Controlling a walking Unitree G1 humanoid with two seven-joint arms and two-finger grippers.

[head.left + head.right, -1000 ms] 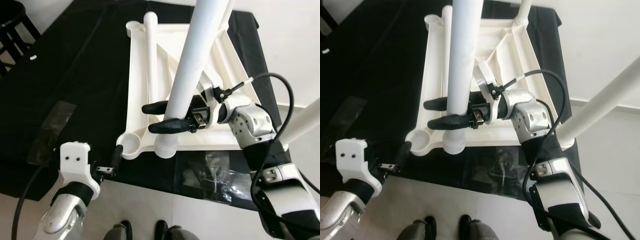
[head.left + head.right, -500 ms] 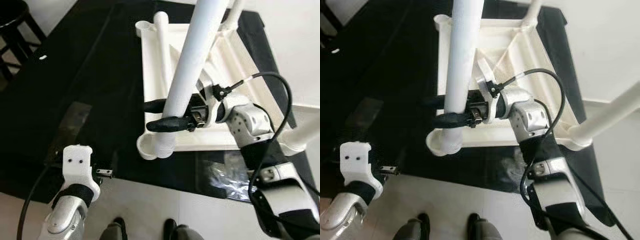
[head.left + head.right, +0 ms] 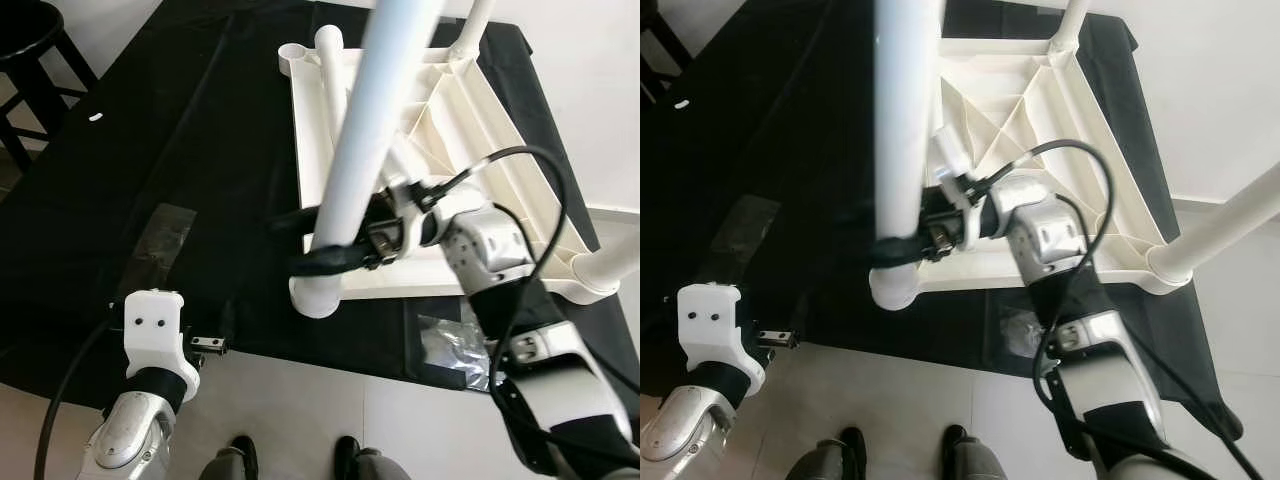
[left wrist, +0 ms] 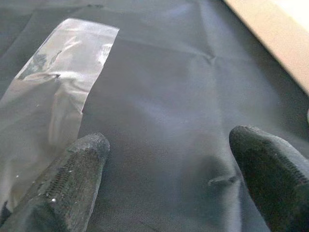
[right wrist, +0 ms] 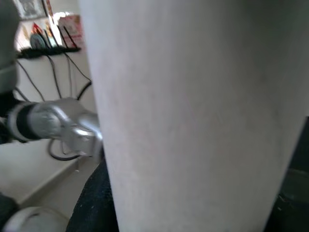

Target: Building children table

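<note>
The white children's table top (image 3: 440, 110) lay upside down on a black cloth (image 3: 180, 150) spread over a raised surface, its ribbed underside facing up. A long white leg (image 3: 365, 130) rose from the near corner socket (image 3: 318, 295) of the table top toward the camera, and the right gripper (image 3: 315, 245) reached in from the right with its two black fingers closed around that leg a little above the socket, one finger on each side of the tube. In the right wrist view the white tube (image 5: 193, 111) stood right against the camera, with the left arm (image 5: 53, 125) seen dimly beyond it. A second leg (image 3: 1230, 225) stood in the socket at the table's right near corner, a third (image 3: 1072, 25) rose at the far right corner, and another white tube (image 3: 330, 60) lay along the left edge of the table top. The left gripper (image 4: 169, 179) hovered low over the black cloth at the near left, well apart from the table, its fingers (image 4: 67, 179) spread and holding nothing, just beside a clear plastic strip (image 4: 48, 96). A crumpled clear plastic bag (image 3: 455, 345) lay on the cloth near the table's front edge. A dark stool (image 3: 35, 45) stood at the far left.
</note>
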